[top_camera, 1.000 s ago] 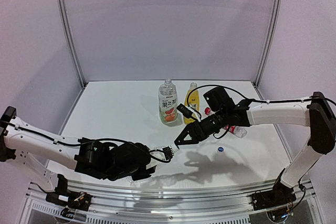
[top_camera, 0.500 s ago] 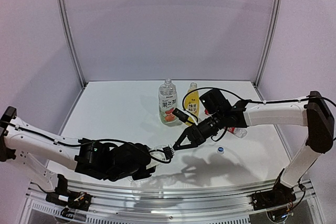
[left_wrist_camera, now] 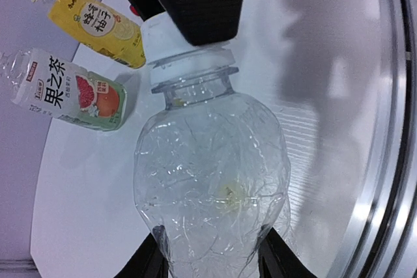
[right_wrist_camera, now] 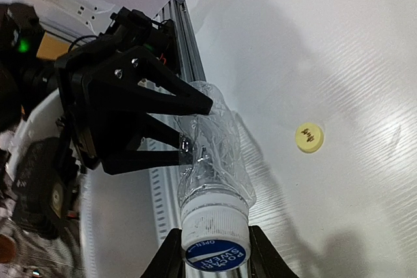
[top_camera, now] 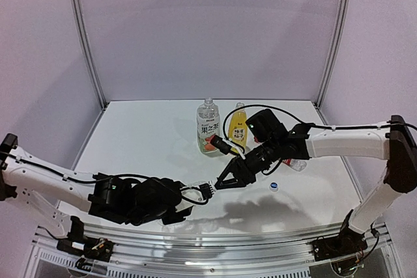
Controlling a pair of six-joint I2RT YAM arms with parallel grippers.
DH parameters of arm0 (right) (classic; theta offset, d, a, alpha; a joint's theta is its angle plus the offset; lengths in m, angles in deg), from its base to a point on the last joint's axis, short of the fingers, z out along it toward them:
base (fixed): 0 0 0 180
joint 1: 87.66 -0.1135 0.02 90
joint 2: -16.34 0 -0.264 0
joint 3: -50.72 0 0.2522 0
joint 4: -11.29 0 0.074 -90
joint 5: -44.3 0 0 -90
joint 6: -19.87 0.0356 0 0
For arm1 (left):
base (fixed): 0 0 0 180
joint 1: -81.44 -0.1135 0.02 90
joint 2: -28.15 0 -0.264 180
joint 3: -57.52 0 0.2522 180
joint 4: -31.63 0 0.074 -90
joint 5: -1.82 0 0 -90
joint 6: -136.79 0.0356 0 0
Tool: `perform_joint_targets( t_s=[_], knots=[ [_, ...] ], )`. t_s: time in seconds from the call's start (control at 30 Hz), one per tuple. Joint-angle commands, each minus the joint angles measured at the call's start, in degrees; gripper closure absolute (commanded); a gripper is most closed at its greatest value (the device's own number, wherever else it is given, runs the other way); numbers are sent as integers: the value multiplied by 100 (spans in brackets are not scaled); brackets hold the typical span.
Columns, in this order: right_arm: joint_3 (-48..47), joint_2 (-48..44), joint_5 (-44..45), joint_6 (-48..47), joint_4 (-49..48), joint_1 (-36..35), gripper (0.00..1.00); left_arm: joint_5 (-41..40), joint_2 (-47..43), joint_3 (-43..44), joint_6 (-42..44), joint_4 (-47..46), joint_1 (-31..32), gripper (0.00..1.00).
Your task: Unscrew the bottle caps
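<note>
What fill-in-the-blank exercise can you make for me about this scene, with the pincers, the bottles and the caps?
1. The left pincer holds the plain bottle, and the right pincer is ____ on its blue-and-white cap.
2. The loose cap on the table in the right wrist view is ____.
3. Farther back ____ bottles stand upright: the fruit-label bottle and the yellow bottle.
Missing words: shut; yellow; two.

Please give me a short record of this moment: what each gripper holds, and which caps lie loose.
left gripper: shut on clear plain bottle, around its body
right gripper: shut on that bottle's blue-and-white cap
loose on table: yellow cap, blue cap
standing at back: fruit-label bottle, yellow bottle
</note>
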Motion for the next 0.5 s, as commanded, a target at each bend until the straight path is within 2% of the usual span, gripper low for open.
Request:
perform_joint_targets(
  t_s=[0.0, 0.07, 0.13, 0.3, 0.47],
  knots=[
    [283, -884, 1560, -2171, 174, -832, 99, 1041, -779, -424, -93, -245, -212, 100],
    [426, -1084, 2028, -2770, 135, -1108, 98, 1764, -1232, -689, -131, -532, -367, 100],
    [610, -1287, 2383, -3314, 31, -1254, 97, 2031, -1562, -917, -120, -729, -443, 100],
    [988, -1746, 3459, -4633, -204, -1586, 93, 2228, -1986, -1059, -17, -817, -442, 100],
    [664, -1706, 4868, -5098, 197, -1947, 88, 2289, -1845, -988, 33, -716, -394, 100]
  ],
)
